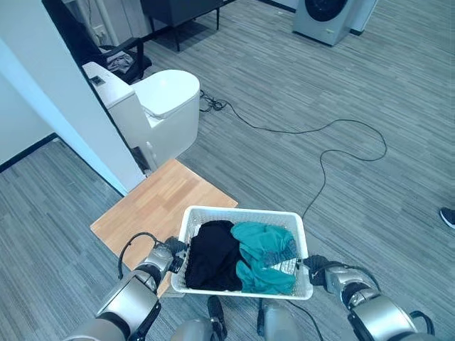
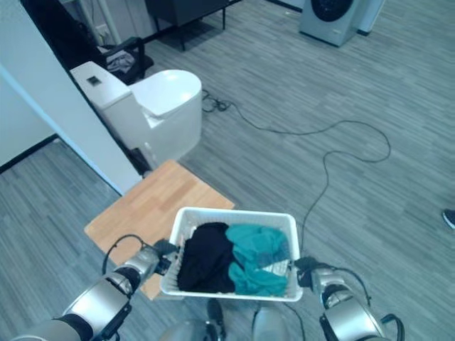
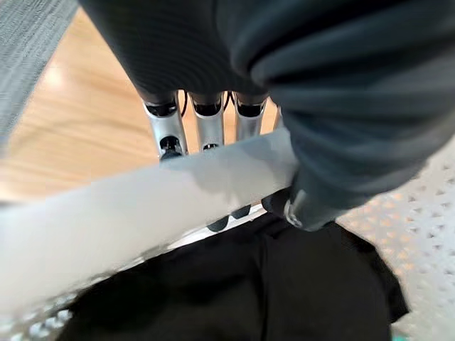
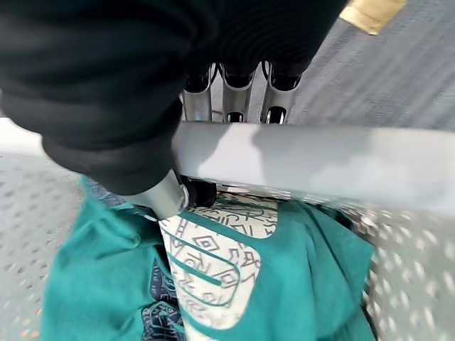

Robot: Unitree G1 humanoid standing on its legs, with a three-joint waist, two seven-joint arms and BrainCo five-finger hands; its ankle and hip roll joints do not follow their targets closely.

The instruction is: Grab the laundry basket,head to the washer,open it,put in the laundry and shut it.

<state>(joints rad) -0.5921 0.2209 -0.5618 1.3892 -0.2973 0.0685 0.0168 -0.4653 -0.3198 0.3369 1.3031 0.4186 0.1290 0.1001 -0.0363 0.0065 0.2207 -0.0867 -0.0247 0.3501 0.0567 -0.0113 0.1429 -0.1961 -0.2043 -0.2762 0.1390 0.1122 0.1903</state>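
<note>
A white perforated laundry basket point(image 1: 245, 213) hangs in front of me, held at both ends. Inside lie a black garment point(image 1: 212, 254) and a teal printed garment point(image 1: 266, 256). My left hand point(image 1: 169, 254) is shut on the basket's left rim point(image 3: 142, 206), fingers under it and thumb over. My right hand point(image 1: 318, 270) is shut on the right rim point(image 4: 313, 163) in the same way. The teal garment point(image 4: 213, 284) shows just past the right thumb. A grey front-loading washer point(image 1: 323, 18) stands far ahead at the upper right.
A white toilet point(image 1: 156, 106) stands ahead on the left beside a pale wall point(image 1: 64, 106). A wooden table stands on the grey floor under the basket's left end. A black cable point(image 1: 320, 138) snakes across the floor. A person's shoe point(image 1: 448, 217) is at the right edge.
</note>
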